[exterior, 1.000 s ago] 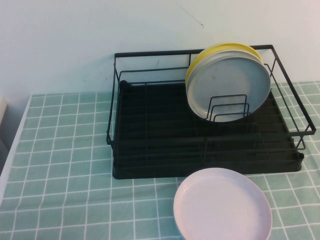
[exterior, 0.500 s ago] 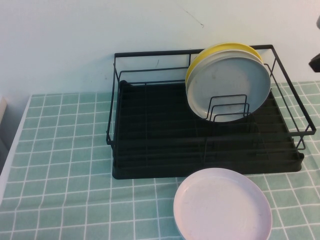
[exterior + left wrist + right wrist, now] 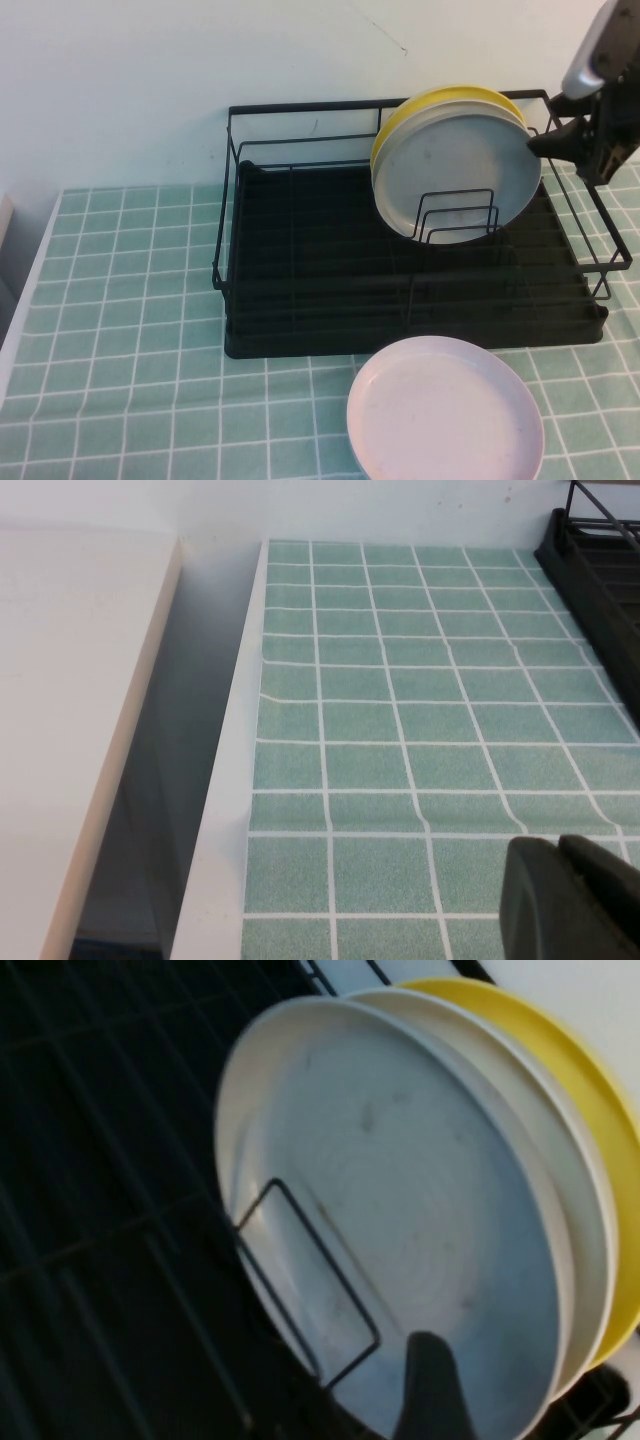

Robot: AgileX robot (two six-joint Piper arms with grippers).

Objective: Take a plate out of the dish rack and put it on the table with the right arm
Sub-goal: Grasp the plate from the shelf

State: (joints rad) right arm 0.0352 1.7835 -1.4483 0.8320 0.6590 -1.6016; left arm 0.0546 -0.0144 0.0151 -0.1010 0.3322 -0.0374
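Observation:
The grey plate [image 3: 455, 175] [image 3: 400, 1230] stands on edge in the black dish rack [image 3: 300, 290], behind small wire dividers [image 3: 455, 215]. It leans on a cream-white plate, with a yellow plate [image 3: 445, 98] behind that. My right gripper [image 3: 548, 146] [image 3: 515, 1365] hangs at the grey plate's right rim, open. One finger [image 3: 430, 1390] is in front of the plate's face, and nothing is held. My left gripper [image 3: 575, 900] is shut and empty, low over the green tiled table [image 3: 400, 720] near its left edge.
A pale pink plate [image 3: 445, 415] lies flat on the table [image 3: 120, 330] just in front of the rack. The rack's top rail [image 3: 385, 102] and right side wires [image 3: 600, 215] surround the plates. A white wall stands behind.
My right arm has come down into view from the upper right to the grey plate's right rim. Plates and rack have not moved.

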